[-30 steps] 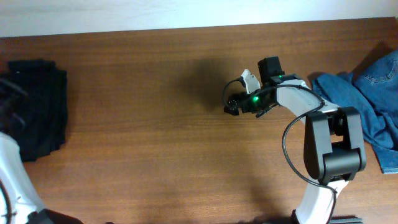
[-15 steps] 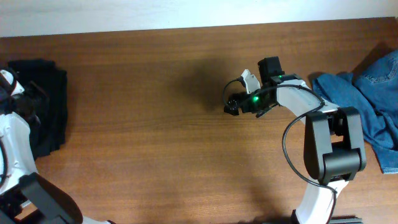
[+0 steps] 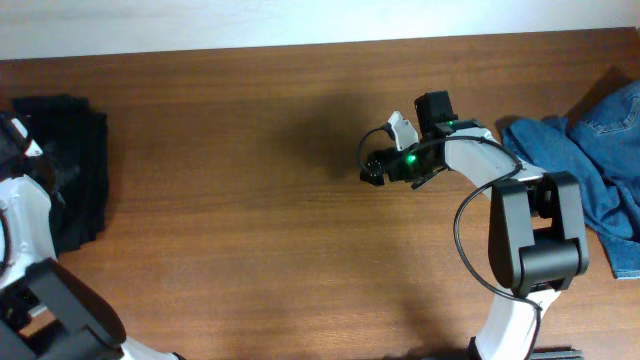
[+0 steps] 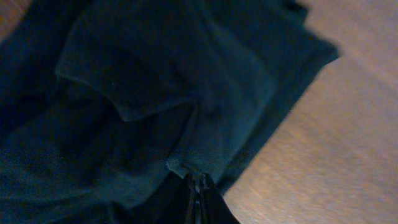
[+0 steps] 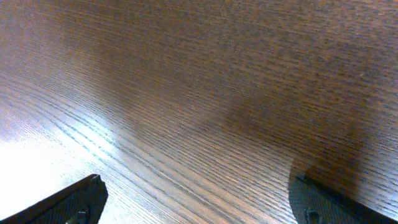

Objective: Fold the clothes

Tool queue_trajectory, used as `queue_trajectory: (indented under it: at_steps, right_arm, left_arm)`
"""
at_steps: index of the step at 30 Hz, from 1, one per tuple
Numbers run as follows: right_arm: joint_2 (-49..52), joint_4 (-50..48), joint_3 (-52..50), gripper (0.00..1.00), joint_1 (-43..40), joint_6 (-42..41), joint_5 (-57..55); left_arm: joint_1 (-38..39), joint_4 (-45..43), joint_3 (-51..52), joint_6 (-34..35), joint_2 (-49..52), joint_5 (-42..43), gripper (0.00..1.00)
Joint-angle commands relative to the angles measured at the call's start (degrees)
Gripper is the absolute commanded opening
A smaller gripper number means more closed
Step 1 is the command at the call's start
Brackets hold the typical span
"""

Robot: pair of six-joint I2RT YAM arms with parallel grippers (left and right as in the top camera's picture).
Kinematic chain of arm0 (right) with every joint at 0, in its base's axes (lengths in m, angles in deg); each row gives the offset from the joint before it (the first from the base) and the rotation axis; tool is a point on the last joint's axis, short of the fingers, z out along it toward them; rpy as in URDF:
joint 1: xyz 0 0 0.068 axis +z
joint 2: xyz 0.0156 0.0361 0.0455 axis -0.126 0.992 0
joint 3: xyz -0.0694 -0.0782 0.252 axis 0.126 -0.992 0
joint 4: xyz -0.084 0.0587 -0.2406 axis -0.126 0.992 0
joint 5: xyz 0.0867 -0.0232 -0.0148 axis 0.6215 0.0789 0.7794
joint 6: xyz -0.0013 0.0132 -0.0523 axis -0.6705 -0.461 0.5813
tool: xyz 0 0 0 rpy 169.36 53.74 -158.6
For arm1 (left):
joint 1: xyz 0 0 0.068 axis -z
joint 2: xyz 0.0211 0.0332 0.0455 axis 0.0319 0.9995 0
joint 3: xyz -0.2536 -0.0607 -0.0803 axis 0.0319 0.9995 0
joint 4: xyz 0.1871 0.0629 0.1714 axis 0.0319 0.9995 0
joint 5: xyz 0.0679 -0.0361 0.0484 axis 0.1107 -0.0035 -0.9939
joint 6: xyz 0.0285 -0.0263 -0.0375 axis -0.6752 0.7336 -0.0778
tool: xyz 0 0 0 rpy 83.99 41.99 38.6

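Overhead, black clothes (image 3: 75,160) lie heaped at the table's (image 3: 250,220) left edge. The left gripper (image 4: 197,185) is closed, its tips empty above that cloth. Only its wrist view shows this, since from above it is lost against the black. The right gripper (image 3: 372,168) hangs over bare wood mid-table, jaws wide apart and holding nothing. Its wrist view cuts both fingers off at the bottom corners. Blue denim (image 3: 600,160) lies at the right edge, partly out of frame.
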Motion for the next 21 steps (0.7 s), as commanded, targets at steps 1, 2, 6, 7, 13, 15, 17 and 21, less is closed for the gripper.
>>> queue_trajectory:
  at_steps: [1,2,6,7,13,15,17,21]
  right_arm:
    - [6.5,2.4,-4.7,0.98,1.4,-1.4,-3.7]
    - [6.5,2.4,-4.7,0.99,1.4,-1.4,-3.7]
    - [6.5,2.4,-4.7,0.99,1.4,-1.4,-3.7]
    - [6.5,2.4,-4.7,0.99,1.4,-1.4,-3.7]
    - [6.5,2.4,-4.7,0.99,1.4,-1.4,-3.7]
    - [6.5,2.4,-4.7,0.99,1.4,-1.4,-3.7]
    - [6.5,2.4,-4.6,0.99,1.4,-1.4,-3.7]
    - [6.5,2.4,-4.7,0.99,1.4,-1.4,-3.7]
  left_arm:
    - [0.0,-1.2,-0.6,-1.1,3.0,-3.9,0.05]
    - [0.0,-1.7,-0.6,-1.1,3.2,-5.5,0.05]
    - [-0.5,-3.9,-0.5,-1.1,3.7,-7.3,0.06]
    - [-0.7,-4.3,-0.5,-1.1,3.9,-7.3,0.06]
    - [-1.7,-5.9,-0.5,-1.1,7.6,-6.8,0.07]
    - [-1.9,-5.9,-0.5,-1.1,10.1,-5.5,0.07]
    - [-2.0,-6.0,-0.5,-1.1,12.0,-4.4,0.07]
    - [-2.5,-6.4,-0.7,-1.1,12.9,-3.2,0.06]
